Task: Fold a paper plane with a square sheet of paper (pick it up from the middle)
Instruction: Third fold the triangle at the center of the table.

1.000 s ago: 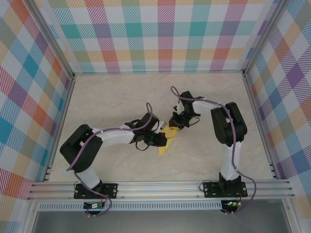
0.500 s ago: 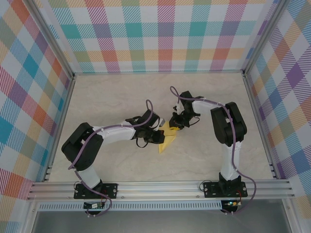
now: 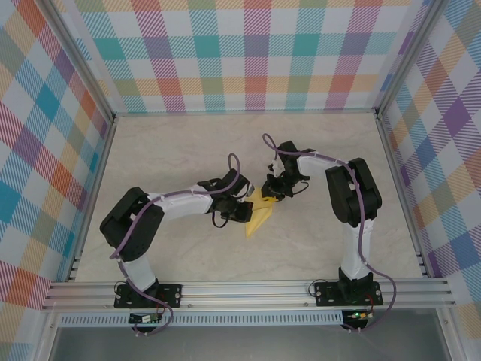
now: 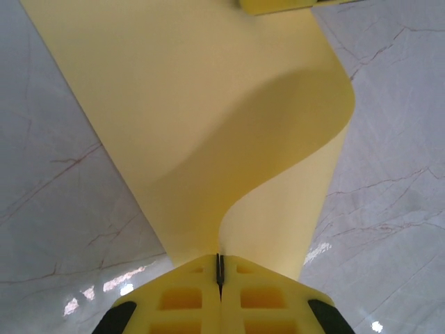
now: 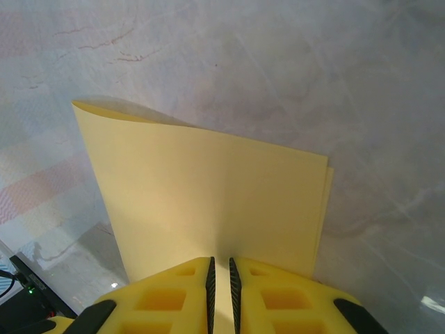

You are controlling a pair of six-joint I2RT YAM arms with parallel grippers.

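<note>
The square sheet of paper (image 3: 258, 216) is yellow and lies bent over itself at the middle of the table, between both grippers. My left gripper (image 3: 243, 211) is shut on one edge of it; in the left wrist view the sheet (image 4: 208, 104) rises from the jaws (image 4: 220, 263) in a soft curl. My right gripper (image 3: 269, 192) is partly open around the opposite side. In the right wrist view the paper (image 5: 208, 188) shows as two layers with a rounded bend at the left, running down between the fingertips (image 5: 220, 273).
The pale marble tabletop (image 3: 188, 150) is walled by checked panels on three sides, with an aluminium rail (image 3: 248, 289) along the near edge. The yellow tip of the other gripper (image 4: 278, 5) pokes in at the top of the left wrist view.
My left gripper has edged toward the back and left with the paper, and more of the yellow sheet now shows beside it. The right gripper has stayed put.
</note>
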